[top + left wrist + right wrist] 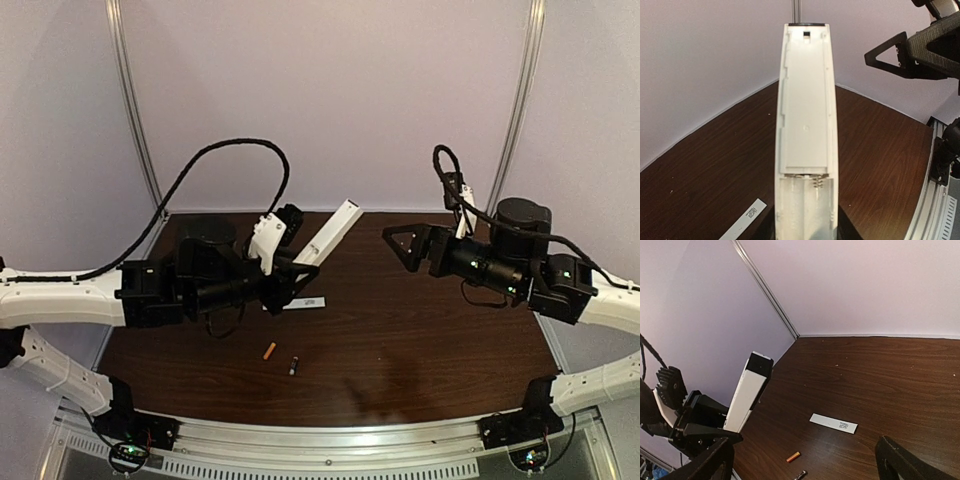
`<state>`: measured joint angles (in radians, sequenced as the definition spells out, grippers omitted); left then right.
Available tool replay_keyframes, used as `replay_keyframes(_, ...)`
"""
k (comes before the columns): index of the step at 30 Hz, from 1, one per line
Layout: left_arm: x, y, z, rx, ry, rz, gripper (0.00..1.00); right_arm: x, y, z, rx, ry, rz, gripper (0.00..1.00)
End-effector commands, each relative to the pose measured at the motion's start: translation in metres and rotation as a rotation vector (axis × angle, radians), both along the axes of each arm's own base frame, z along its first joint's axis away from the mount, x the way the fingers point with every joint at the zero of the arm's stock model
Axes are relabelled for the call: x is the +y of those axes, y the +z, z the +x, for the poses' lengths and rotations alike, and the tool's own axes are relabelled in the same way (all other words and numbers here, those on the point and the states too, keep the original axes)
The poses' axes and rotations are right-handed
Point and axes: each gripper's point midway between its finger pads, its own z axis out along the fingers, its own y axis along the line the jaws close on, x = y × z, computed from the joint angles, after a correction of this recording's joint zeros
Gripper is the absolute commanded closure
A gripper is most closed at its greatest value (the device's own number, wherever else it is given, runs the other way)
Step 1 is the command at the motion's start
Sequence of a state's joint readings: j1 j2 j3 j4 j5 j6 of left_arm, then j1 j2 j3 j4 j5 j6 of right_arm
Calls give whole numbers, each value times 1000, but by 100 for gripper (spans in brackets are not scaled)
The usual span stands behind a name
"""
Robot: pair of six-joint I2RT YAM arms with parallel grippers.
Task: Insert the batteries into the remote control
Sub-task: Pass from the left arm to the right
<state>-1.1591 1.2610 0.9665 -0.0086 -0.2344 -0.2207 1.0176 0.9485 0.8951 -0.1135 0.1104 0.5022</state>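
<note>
The left tool [297,270] is clamped on the lower end of the slim white rectangular plastic remote control [335,225] and holds it tilted up over the dark wooden surface [430,340]. In the left wrist view its battery compartment [805,210] is uncovered and empty, with the springs showing. The thin white flat cover with a printed label [300,303] lies on the surface just below. The right tool [398,250] hangs to the right of the remote control with its fingers wide apart, holding nothing. I judge that the step in hand is to pass the remote control to the right tool. The tiny orange cylindrical battery [269,351] and the tiny black battery with a pale tip [294,366] lie near each other but not touching, at the near left, in from the near edge. The next move calls for the right tool to go left and close on the raised upper end of the remote control. There is wide open room on the right, while the left arm stands close on the far side of the batteries.
</note>
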Motion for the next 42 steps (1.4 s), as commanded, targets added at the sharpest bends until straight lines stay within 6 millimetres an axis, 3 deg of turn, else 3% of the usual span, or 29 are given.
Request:
replay_keyframes(1,-4,14,14,-7,77,-105,100,26,5,0,153,99,186,0)
replay_keyframes(7,-11,6,15,13,72,-89,100,43,12,3,158,166,233,0)
replay_keyframes(12,-16,1,13,20,63,-73,100,55,3,9,197,191,242,0)
replay_keyframes(15,-19,2,10,7,61,-67,100,55,-7,20,255,169,289,0)
replay_keyframes(21,-24,0,8,8,56,-68,100,58,-6,29,292,176,381,1)
replay_keyframes(28,-28,-1,10,0,60,-60,100,73,-16,33,357,216,429,21)
replay_keyframes(42,-34,-6,6,-17,50,-32,100,70,-38,50,434,159,468,52)
